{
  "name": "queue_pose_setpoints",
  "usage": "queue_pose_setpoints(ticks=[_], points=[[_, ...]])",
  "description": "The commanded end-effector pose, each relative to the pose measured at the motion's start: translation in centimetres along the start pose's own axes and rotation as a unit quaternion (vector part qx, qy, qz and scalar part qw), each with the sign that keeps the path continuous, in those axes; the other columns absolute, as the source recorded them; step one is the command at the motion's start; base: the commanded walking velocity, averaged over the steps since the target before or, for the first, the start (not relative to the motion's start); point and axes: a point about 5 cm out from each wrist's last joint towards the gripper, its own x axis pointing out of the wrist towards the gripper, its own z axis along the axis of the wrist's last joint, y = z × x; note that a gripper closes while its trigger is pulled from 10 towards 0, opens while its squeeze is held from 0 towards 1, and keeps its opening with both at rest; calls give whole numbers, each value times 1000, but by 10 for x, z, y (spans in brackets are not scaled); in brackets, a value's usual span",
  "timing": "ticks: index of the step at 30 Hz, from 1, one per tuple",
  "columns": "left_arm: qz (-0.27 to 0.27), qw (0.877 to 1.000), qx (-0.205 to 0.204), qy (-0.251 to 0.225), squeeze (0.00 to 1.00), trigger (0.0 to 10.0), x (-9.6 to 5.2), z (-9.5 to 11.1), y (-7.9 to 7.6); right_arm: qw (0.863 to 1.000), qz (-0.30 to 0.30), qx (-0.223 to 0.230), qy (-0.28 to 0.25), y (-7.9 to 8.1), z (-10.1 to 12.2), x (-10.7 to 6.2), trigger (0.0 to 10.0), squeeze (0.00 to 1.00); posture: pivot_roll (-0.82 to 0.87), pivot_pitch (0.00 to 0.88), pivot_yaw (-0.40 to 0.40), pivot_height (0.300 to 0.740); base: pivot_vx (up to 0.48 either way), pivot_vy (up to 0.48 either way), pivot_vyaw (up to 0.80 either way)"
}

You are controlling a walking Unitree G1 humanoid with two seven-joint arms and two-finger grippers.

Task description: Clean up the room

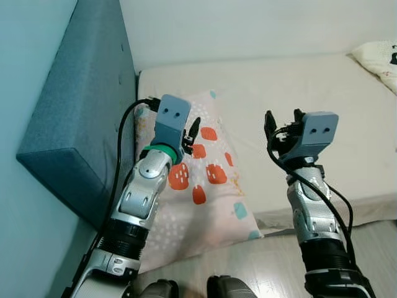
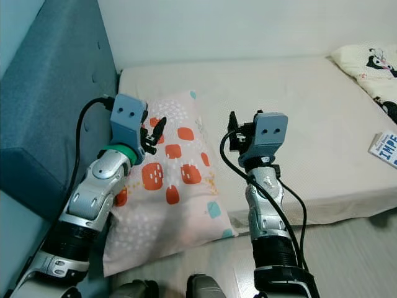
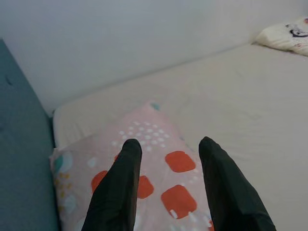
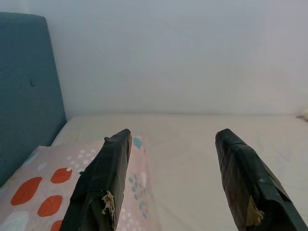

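A pink pillow (image 1: 214, 186) with orange and teal spots lies at the left end of the bed, its near end hanging over the mattress's front edge. My left gripper (image 1: 189, 138) hovers high above the pillow, open with nothing between its fingers; in the left wrist view the pillow (image 3: 179, 161) lies well below the fingertips (image 3: 131, 147). My right gripper (image 1: 283, 121) is raised over the bare cream mattress (image 1: 322, 81) to the right of the pillow, open and empty. The right wrist view catches the pillow (image 4: 48, 185) beside its finger (image 4: 113, 154).
A blue padded headboard (image 1: 80, 112) stands along the left, close to my left arm. At the bed's far right lie a white patterned pillow (image 2: 369, 62) and a small blue-and-white book (image 2: 386, 148). The wooden floor (image 2: 353, 248) runs along the bed's front.
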Motion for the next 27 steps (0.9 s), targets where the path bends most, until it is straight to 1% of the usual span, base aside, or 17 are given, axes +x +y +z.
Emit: queue_pose_setpoints(ticks=[1,7,12,16,27], points=[[-1,1000,4,8,0,10000,0,-4,0,1000,-3,11,5,-1,-3,-3,10000,0,-70,33,40,740,0,0,0],[-7,1000,11,1,0,10000,0,-2,-2,1000,-3,12,7,0,-4,-3,10000,0,-68,34,40,740,0,0,0],[3,1000,9,10,0,10000,1,-5,1,1000,-3,12,8,0,-4,-4,10000,0,-69,33,41,740,0,-469,0],[7,1000,7,23,0,10000,2,-7,2,1000,-3,16,7,0,-4,-4,10000,0,-68,34,42,740,0,0,0],[10,1000,10,23,0,10000,3,-6,1,1000,-2,16,14,2,-6,-4,10000,0,-69,36,43,740,0,0,0]])
